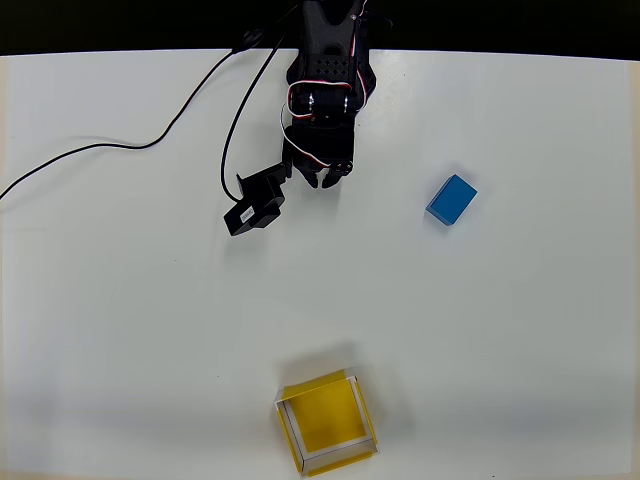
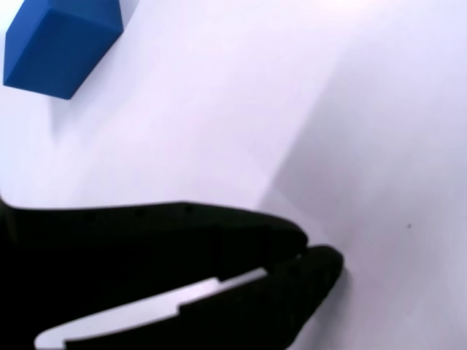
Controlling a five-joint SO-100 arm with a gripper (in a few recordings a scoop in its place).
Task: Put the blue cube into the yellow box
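Note:
The blue cube (image 1: 452, 200) lies on the white table (image 1: 520, 320) at the right in the overhead view, and it shows at the top left corner of the wrist view as the blue cube (image 2: 62, 44). My black gripper (image 1: 322, 180) hangs near the table's far edge, well to the left of the cube and apart from it. In the wrist view the gripper (image 2: 310, 251) has its fingers closed together with nothing between them. The yellow box (image 1: 327, 422) stands open-topped and empty at the near edge, far below the gripper.
A small black camera module (image 1: 255, 205) on a black cable (image 1: 120, 145) is mounted on the left of the gripper. The black arm (image 1: 328, 70) reaches in from the far edge. The table ends at a dark band along the top.

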